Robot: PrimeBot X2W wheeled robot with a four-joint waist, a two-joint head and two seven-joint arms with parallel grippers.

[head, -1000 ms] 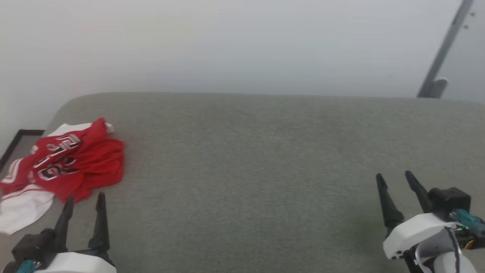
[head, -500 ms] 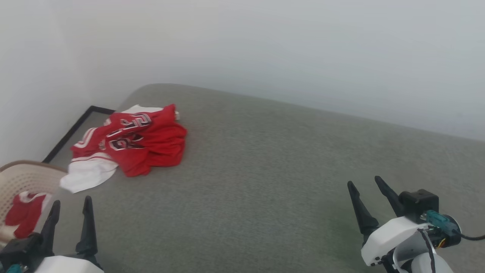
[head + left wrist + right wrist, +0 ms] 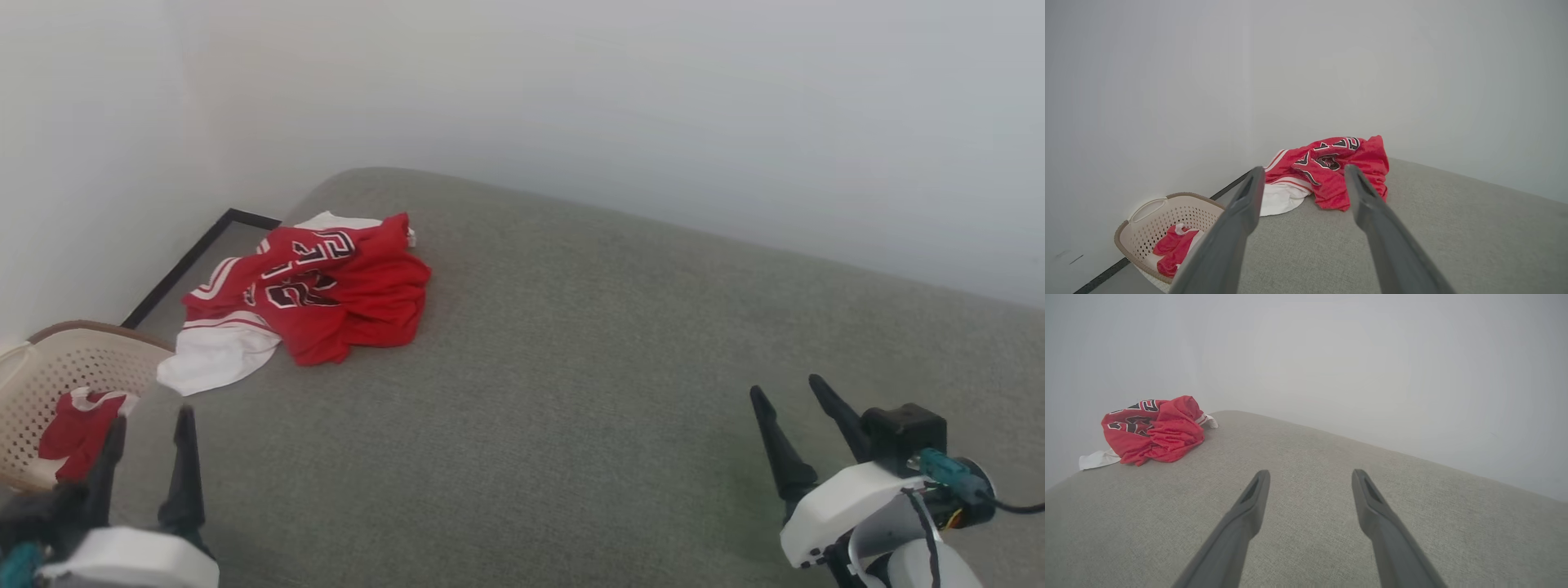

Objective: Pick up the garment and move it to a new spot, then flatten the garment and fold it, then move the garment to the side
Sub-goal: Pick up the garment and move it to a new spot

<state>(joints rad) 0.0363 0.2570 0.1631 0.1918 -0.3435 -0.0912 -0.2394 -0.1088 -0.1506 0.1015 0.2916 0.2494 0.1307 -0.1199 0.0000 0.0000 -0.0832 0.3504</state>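
Evidently we have turned toward our left over the last second. The whole head view has swung, so the shift is the camera's and not the things'. The garment (image 3: 318, 286) lies crumpled as before near the far left corner of the grey upholstered surface (image 3: 588, 376). Its red body is bunched with the black white-edged lettering uppermost, and one white sleeve spills toward the left edge. A pale perforated basket (image 3: 45, 363), standing off that left edge, has come into the head view. It holds a second red-and-white cloth (image 3: 73, 425), which shows no lettering and is not our concern.

The left gripper (image 3: 152, 416) hangs by the near left edge, jaws spread wide and empty, well apart from the garment. In the left wrist view the garment sits straight ahead between the two fingers, which we judge a fair line of approach. The right gripper (image 3: 787, 386) is likewise wide and empty over the near right part of the surface, far from the garment.

Assessment: the pick-up is not yet begun, and the turn merely brings the garment to the left arm's working side. Risk noted: the sleeve lies close to the edge, so a grasp on the red bunch looks safer.
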